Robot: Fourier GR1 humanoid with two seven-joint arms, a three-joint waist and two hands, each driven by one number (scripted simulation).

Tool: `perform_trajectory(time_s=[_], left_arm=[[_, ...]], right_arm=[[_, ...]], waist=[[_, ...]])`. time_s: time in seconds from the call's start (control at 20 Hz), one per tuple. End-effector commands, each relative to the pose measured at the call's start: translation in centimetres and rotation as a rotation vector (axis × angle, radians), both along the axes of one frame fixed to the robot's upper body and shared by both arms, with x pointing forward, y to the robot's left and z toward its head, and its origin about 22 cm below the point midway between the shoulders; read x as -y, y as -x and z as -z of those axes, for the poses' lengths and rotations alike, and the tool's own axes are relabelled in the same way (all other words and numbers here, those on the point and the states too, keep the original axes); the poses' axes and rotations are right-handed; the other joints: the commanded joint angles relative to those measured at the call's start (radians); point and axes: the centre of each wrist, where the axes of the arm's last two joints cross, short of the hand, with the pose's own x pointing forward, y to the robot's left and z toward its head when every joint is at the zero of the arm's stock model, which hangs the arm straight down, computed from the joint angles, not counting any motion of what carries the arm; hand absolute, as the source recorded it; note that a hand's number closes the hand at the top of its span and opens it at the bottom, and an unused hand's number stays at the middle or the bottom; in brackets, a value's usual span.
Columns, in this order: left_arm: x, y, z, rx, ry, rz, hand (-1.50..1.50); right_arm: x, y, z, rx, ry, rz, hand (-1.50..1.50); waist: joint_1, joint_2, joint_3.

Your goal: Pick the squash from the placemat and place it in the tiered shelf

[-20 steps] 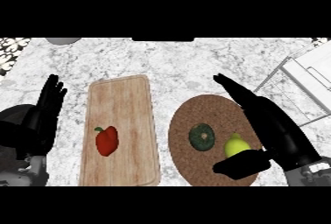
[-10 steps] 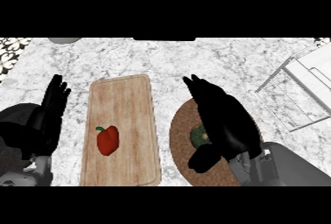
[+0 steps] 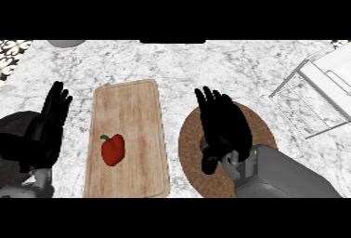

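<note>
Right robot hand (image 3: 223,128) has slid leftward over the round brown placemat (image 3: 264,132) in the past second, fingers straight and spread, covering the squash that showed there before; only a green sliver peeks out. Nothing is gripped yet; the tiered shelf (image 3: 312,100) waits at the tabletop's right edge, and the left robot hand (image 3: 48,123) rests open beside the cutting board (image 3: 130,116).

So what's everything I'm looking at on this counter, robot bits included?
Counter: one, white-grey marble, under everything.
Cutting board: one, light wood, left of centre.
Red pepper: one, red with a green stem, on the cutting board's lower part.
Placemat: one, round, brown, right of the cutting board.
Squash: only a dark sliver shows on the placemat; the right hand covers the rest.
Tiered shelf: one, white wire, at the right edge.
Grey round object: one, cut off at the top edge.
Left hand: black, open, resting at the left.
Right hand: black, spread over the placemat.
</note>
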Motion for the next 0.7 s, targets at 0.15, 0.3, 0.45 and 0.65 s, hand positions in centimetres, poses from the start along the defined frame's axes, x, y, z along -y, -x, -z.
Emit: perform_trajectory(time_s=[0.15, 0.3, 0.45, 0.65], left_arm=[[-0.3, -0.5, -0.5, -0.010, 0.003, -0.010, 0.00], [0.9, 1.4, -1.7, 0.006, 0.022, 0.005, 0.00], [0.2, 0.3, -1.2, -0.003, 0.014, -0.009, 0.00], [1.1, -0.1, -0.1, -0.001, 0.000, -0.012, 0.00]], right_arm=[[-0.9, 0.3, 1.9, -0.051, 0.116, 0.150, -1.50], [-0.1, 1.4, 2.3, -0.067, 0.120, 0.148, -1.50], [-0.5, 1.4, 2.2, -0.073, 0.101, 0.157, -1.50], [0.2, 1.5, 4.6, -0.087, 0.129, 0.154, -1.50]], waist=[[-0.006, 0.003, 0.002], [-0.003, -0.001, 0.002], [-0.005, 0.001, 0.002], [-0.006, 0.003, 0.002]])
